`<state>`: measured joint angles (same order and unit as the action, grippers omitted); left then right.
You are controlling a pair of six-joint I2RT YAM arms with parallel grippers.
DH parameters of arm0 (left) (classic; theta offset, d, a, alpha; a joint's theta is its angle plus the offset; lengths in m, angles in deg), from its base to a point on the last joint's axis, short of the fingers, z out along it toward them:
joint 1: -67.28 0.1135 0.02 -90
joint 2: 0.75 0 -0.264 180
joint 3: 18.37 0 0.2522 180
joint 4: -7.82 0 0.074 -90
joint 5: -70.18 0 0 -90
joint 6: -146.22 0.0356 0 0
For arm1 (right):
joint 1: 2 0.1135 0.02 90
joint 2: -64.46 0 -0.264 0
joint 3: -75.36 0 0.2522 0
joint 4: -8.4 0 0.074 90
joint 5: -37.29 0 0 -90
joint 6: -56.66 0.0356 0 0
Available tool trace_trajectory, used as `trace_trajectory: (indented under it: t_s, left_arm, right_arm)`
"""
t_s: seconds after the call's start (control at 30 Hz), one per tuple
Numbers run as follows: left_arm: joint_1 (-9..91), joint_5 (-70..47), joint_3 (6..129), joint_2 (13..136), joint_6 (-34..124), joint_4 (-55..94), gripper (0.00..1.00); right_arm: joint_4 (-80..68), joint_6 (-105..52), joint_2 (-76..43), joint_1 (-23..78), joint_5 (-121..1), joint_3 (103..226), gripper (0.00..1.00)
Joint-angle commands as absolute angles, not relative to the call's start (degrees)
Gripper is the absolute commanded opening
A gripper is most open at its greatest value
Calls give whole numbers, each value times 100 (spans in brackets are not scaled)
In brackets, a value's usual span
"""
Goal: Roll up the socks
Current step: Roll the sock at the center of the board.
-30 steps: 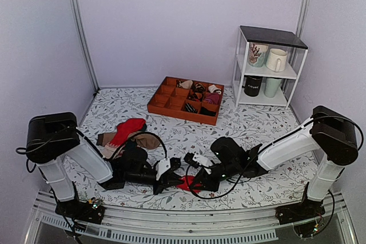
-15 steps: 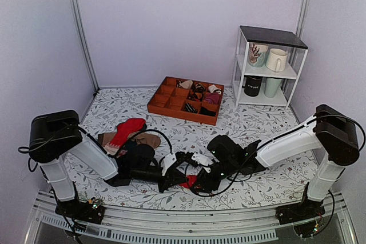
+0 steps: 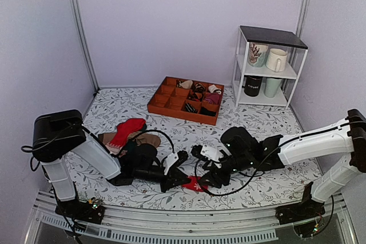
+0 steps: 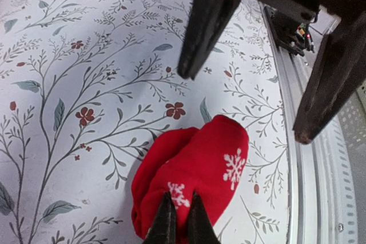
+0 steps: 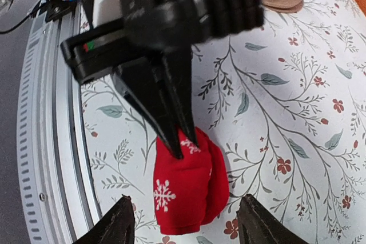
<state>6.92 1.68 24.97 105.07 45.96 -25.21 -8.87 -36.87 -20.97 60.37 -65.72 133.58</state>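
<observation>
Now the rolling itself looks done. The socks (image 4: pixel 194 170) sit as a compact red bundle with white snowflakes on the counter (image 4: pixel 86 84), directly under the left pincer (image 4: pixel 182 224), whose tips are shut tight on one edge of the cloth. The right pincer (image 5: pixel 186 221) hangs wide above the bundle, gripping nothing. Next, I judge, the left must let go gently so the roll does not spring loose.

The socks (image 3: pixel 194 185) are a compact, bright red bundle folded over on itself, with small white snowflake marks showing on top. It lies on the flowered table cover (image 3: pixel 269 127) near the front edge. One end is pinched between the closed fingers of the left gripper (image 4: pixel 177 224).
</observation>
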Motion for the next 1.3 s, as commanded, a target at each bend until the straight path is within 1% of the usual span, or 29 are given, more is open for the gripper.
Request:
trace_trajectory:
  t_s: [0.0, 0.13, 0.4, 0.5, 0.57, 0.67, 0.77, 0.8, 0.87, 0.93, 0.97, 1.0, 1.27]
  left_arm:
    - [646, 257, 2237, 11009, 4449, -689, 0]
    - [648, 339, 2308, 11075, 4460, -664, 0]
    - [688, 311, 2356, 11009, 4541, -514, 0]
    - [699, 335, 2343, 11017, 4541, -544, 0]
    - [695, 362, 2359, 11044, 4549, -551, 0]
    - [701, 368, 2386, 11054, 4567, -520, 0]
    - [701, 175, 2363, 10952, 4561, -549, 0]
    - [707, 85, 2348, 10887, 4566, -563, 2]
    - [704, -110, 2315, 10699, 4629, -627, 14]
    - [701, -324, 2291, 10465, 4750, -690, 21]
    - [704, -460, 2282, 10323, 4812, -722, 28]
    - [701, -564, 2267, 10177, 4900, -780, 39]
    - [670, -1131, 1797, 8829, 5745, -1318, 71]
  right_arm:
    - [-473, -4387, -1983, 6214, -6737, 12913, 63]
    - [-207, -4473, -2307, 6276, -6724, 12916, 63]
    - [-169, -4544, -2852, 6330, -6636, 13153, 63]
    - [-176, -4463, -3000, 6350, -6570, 13163, 61]
    - [-154, -4404, -3077, 6352, -6603, 13182, 52]
    - [-212, -4255, -3182, 6352, -6702, 13265, 36]
    - [-277, -4078, -3279, 6350, -6844, 13246, 30]
    - [-276, -4003, -3307, 6339, -6923, 13215, 29]
    - [-348, -3750, -3406, 6235, -7185, 13216, 27]
    - [-383, -3539, -3517, 6137, -7480, 13189, 25]
    - [-386, -3410, -3585, 6091, -7608, 13158, 25]
    - [-391, -3249, -3665, 6026, -7768, 13140, 25]
    - [-822, -2633, -4342, 5735, -8554, 13345, 24]
